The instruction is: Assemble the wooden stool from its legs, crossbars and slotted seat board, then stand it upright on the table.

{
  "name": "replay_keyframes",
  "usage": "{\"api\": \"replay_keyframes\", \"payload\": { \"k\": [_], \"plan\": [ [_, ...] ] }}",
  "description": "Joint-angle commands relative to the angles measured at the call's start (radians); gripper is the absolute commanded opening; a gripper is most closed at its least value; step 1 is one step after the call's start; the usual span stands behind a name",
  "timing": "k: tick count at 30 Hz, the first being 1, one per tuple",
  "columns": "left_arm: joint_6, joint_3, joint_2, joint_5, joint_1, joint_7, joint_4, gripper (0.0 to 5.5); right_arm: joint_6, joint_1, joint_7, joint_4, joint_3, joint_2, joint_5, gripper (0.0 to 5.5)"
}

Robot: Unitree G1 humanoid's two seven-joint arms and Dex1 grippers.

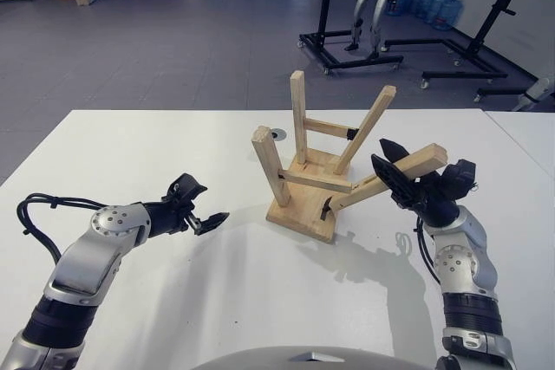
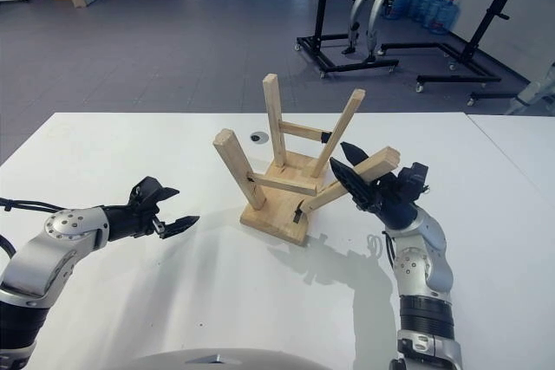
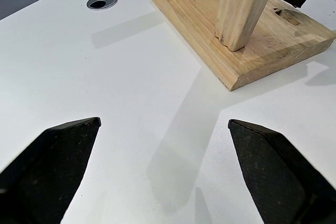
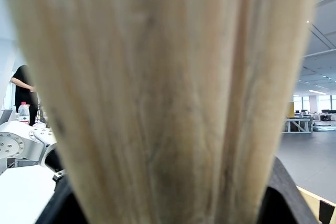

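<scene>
The wooden stool lies upside down near the table's middle, its seat board point(image 1: 302, 216) flat on the table. Three legs point(image 1: 298, 114) point up, joined by crossbars point(image 1: 317, 181). A fourth leg point(image 1: 414, 165) slants out low to the right from the board. My right gripper point(image 1: 401, 172) is shut on that leg near its free end; in the right wrist view the leg point(image 4: 157, 98) sits between the dark fingers. My left gripper point(image 1: 201, 205) hovers open to the left of the stool, a short gap from the board point(image 3: 273, 40), with nothing between its fingers point(image 3: 58, 161).
A round cable hole point(image 1: 277, 134) sits in the table behind the stool, and is also seen in the left wrist view point(image 3: 101, 1). A second white table point(image 1: 531, 138) adjoins on the right. White tabletop stretches in front of and left of the stool.
</scene>
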Motion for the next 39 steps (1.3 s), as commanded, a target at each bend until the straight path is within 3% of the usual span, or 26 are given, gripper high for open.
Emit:
{"api": "replay_keyframes", "payload": {
  "k": [1,39],
  "plan": [
    [0.011,-0.003,0.0,-0.001,-0.001,0.008,-0.012,4.46,0.005,0.018,0.001,-0.029,0.009,0.01,0.006,2.02],
    [0.007,-0.03,-0.012,0.002,0.004,0.018,-0.021,4.46,-0.003,0.0,0.081,0.046,0.019,-0.043,-0.037,2.02]
  ]
}}
